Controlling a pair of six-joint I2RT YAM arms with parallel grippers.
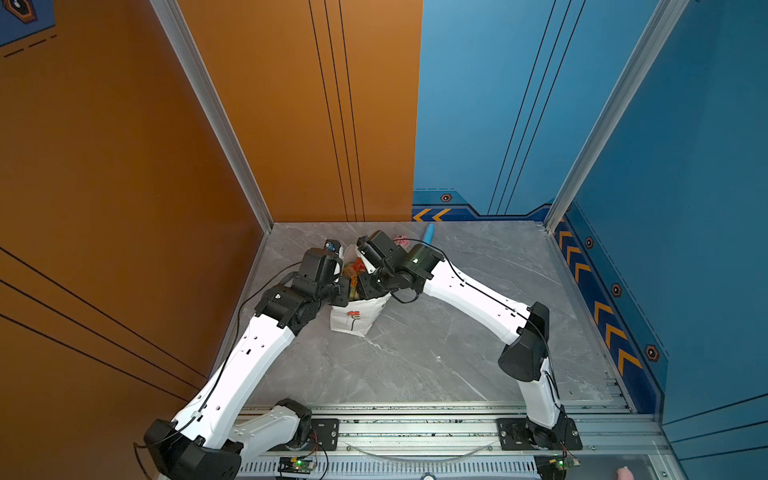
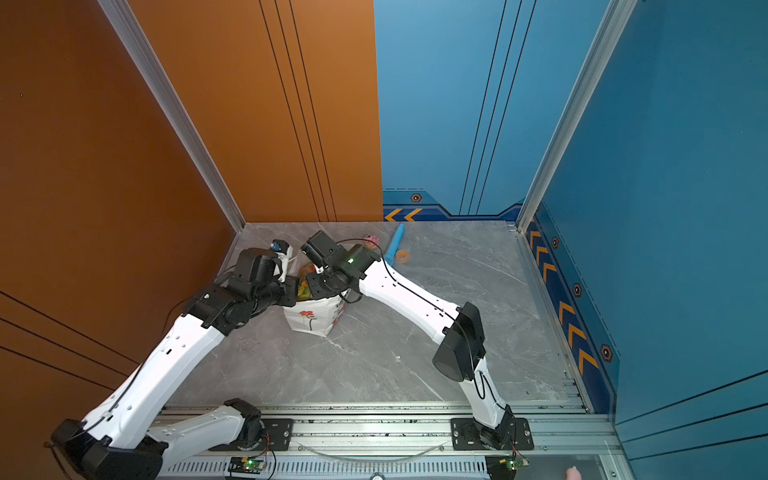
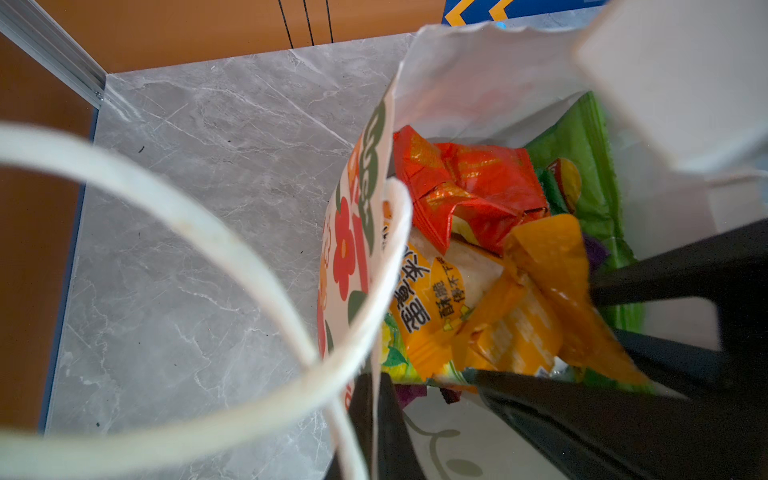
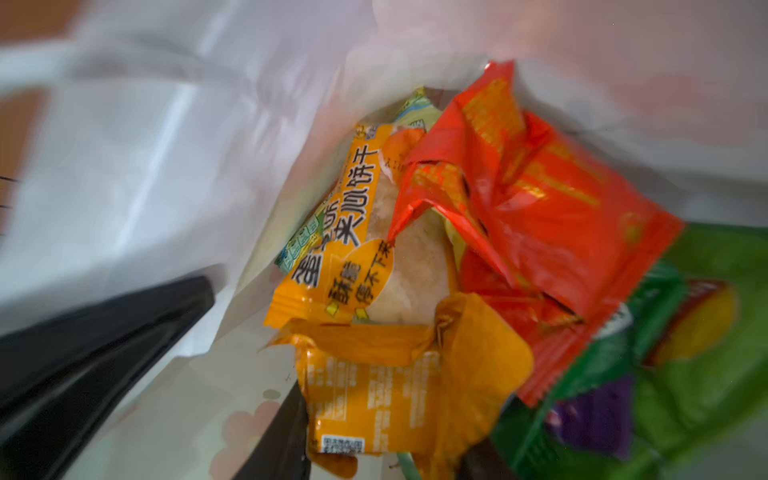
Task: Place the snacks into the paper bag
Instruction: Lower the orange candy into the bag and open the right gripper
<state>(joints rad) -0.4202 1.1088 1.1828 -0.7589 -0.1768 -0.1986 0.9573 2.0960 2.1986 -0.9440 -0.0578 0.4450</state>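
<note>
On the left, the left gripper (image 3: 376, 401) is clamped on the rim of the paper bag (image 1: 352, 320), with the printed wall running up between its two black fingers. Only the left wrist view shows this pinch; in both top views the arm's own wrist covers it. A white cord handle (image 3: 187, 216) loops, blurred, across that same view. The bag stands upright on the grey table (image 1: 415, 357), toward the back, between the two arms, with its mouth open.

The top views give only a patch of colour in the mouth, and the wrist views sort it out. A yellow packet (image 3: 419, 299) with black print lies against the pinched wall. A crumpled red packet (image 3: 469, 187) lies over it, with a green chip bag (image 3: 582, 166) under the red one's edge. A scrap of purple pack (image 4: 594, 419) is clearest in the right wrist view.

The right gripper (image 4: 376, 436) reaches into the bag and grips an orange packet (image 4: 395, 386). In its own view the packet hides most of the fingers, while the left wrist view shows both with the wrapper between them.

Further right, behind the right arm, lie a pink toy (image 2: 371, 240) and a blue tube (image 2: 395, 245). In a top view, a small orange ring (image 2: 402, 256) shows beside the tube's near end.
</note>
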